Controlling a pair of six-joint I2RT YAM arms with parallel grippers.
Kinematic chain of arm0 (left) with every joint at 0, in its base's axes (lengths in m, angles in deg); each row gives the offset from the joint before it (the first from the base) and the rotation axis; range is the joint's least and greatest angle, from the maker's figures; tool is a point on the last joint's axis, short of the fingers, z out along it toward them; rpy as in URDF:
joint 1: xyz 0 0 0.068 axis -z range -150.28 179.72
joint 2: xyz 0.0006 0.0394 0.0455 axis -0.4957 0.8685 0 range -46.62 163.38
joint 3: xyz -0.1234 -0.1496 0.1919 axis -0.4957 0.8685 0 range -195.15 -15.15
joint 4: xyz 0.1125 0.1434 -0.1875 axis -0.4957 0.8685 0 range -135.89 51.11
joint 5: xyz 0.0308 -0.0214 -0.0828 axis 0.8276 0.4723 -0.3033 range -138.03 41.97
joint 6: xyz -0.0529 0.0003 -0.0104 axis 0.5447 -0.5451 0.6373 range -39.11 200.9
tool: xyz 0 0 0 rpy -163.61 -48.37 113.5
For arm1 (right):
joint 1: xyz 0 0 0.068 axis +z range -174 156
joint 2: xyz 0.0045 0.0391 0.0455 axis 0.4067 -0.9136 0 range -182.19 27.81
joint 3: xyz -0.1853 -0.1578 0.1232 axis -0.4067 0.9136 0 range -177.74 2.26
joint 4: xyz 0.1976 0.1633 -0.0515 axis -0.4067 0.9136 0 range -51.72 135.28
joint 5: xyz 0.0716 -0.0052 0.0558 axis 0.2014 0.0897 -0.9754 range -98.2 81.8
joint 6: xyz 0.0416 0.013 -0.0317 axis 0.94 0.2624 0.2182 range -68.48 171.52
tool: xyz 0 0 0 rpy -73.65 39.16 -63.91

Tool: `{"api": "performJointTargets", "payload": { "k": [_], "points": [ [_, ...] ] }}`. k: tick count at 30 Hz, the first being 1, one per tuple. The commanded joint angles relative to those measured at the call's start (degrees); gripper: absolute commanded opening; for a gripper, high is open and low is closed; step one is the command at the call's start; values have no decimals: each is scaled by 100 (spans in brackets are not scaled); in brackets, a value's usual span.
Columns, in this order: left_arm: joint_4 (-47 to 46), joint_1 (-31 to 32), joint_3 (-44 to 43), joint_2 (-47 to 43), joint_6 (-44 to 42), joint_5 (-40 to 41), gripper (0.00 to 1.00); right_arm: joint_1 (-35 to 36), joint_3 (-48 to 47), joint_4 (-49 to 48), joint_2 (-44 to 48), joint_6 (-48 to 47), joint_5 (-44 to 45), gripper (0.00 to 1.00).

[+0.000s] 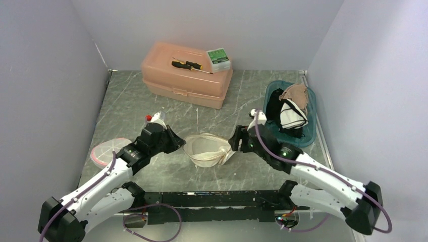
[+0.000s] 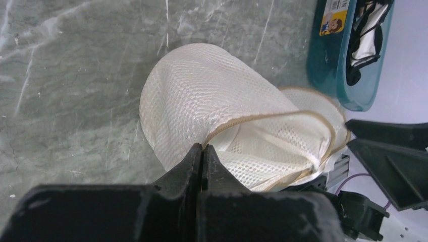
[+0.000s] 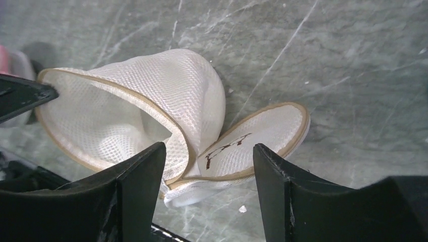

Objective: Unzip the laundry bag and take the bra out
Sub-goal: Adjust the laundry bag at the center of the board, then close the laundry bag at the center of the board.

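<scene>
The unzipping looks done. The white mesh laundry bag [image 1: 207,150] lies in the middle of the grey marbled tabletop [image 1: 131,101], between the two arms. Its mouth gapes, and its round tan-trimmed flap [image 3: 262,132] is folded out flat beside it.

The left gripper [image 2: 203,151] is pinched tight on the bag's tan rim and holds the mouth up. The right gripper [image 3: 209,151] stands wide, one jaw on either side of the place where flap meets bag, and grips nothing.

Inside the bag only mesh shows — no bra that I can make out. The teal plastic bin [image 1: 310,135] on the right holds a heap of beige, black and white garments [image 1: 293,108]. The cupped beige piece may be the bra, so the task seems close to finished. What is left, I judge, is for the left gripper to release the rim and both arms to draw clear.
</scene>
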Motion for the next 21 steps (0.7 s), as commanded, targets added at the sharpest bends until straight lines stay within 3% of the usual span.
{"api": "performJointTargets", "payload": {
  "k": [1,4,7,13,17,21],
  "points": [
    [-283,32,162,-181,300,253,3,-82,900,-783,1190,707,-396,71],
    [-354,48,258,-176,422,256,3,-99,1406,-851,2170,866,-156,82],
    [-295,58,301,-91,567,321,3,-117,1556,-592,2755,852,97,84],
    [-287,67,583,-275,1116,584,3,-118,1891,-704,2936,1100,-230,85],
    [-216,78,801,-616,1610,861,3,-120,2287,-1597,2755,1513,-900,86],
    [-220,148,1087,-1116,2173,1171,3,-97,2839,-3332,2361,1602,-1812,85]
  ]
}}
